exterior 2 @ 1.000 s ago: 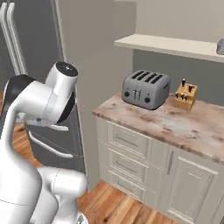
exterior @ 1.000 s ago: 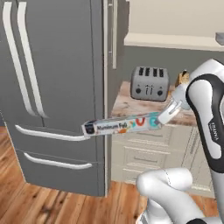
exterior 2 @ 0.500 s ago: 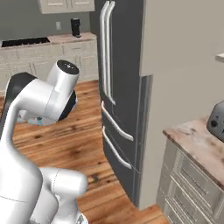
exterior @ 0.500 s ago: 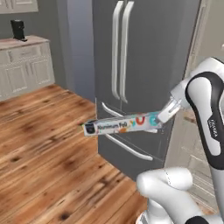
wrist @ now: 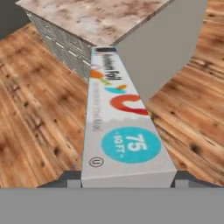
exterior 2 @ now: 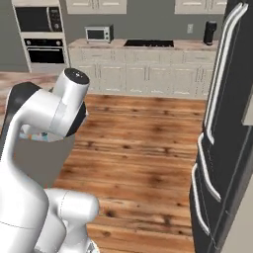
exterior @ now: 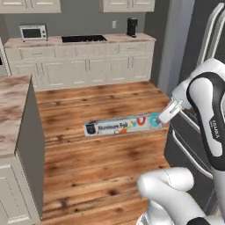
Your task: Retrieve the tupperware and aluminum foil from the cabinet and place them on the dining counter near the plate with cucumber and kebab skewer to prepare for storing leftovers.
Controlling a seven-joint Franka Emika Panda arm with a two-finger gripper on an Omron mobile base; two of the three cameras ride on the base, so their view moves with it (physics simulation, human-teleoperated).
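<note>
Transport step: aluminum foil (exterior: 124,125) is clamped in claw (exterior: 165,117); marbled surface (wrist: 94,17) ahead must be reached next.

Matt printed cardboard on the foil box (exterior: 124,125). Warm, faintly glossy wood planks across the floor (exterior: 101,167). Mottled, stone-look counter (exterior: 13,110) on the left. Dark, smooth metal fridge (exterior 2: 225,143) on the right, with bright steel handles.
</note>
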